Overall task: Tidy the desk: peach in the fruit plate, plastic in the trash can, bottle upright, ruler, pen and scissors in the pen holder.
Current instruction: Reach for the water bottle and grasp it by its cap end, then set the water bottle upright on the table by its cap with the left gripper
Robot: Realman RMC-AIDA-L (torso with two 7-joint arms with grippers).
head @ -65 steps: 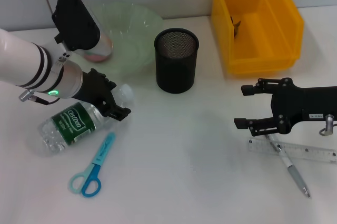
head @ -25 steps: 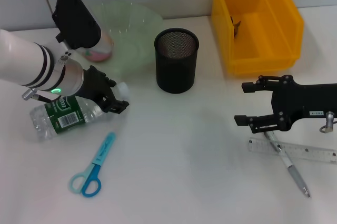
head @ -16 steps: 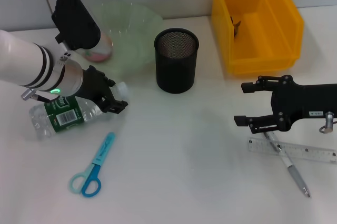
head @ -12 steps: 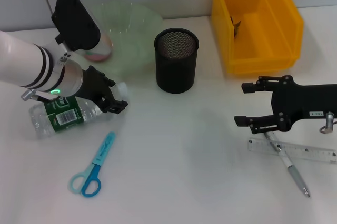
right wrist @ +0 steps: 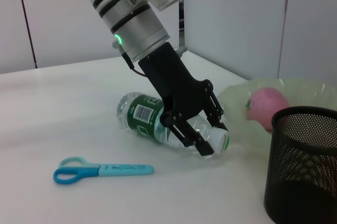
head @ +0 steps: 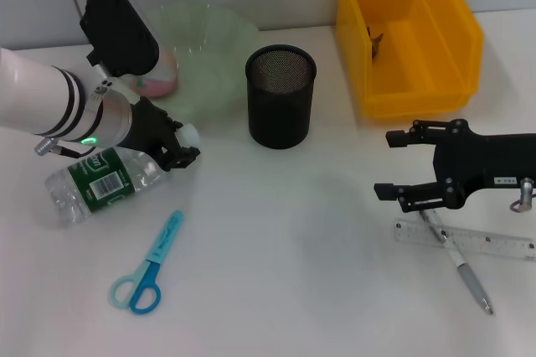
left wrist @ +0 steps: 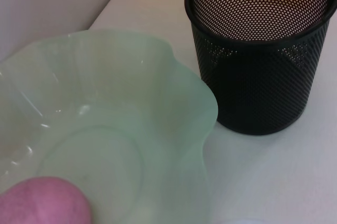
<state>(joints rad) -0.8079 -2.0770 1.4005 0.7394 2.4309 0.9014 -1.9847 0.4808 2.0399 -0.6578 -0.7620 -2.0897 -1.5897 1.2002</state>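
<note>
Left tool (head: 178,153) pinches the clear ribbed plastic bottle's (head: 99,185) white-capped neck; right tool (head: 400,166) spread.

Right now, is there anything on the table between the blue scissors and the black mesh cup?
Nothing: in the head view, only bare white table separates the blue scissors from the black mesh pen holder.

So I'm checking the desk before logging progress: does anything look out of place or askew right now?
Yes. The bottle lies on its side, its neck gripped by the left gripper. The scissors, ruler and pen lie on the table, outside the pen holder; the pen crosses the ruler. The right gripper hovers open nearby.
</note>
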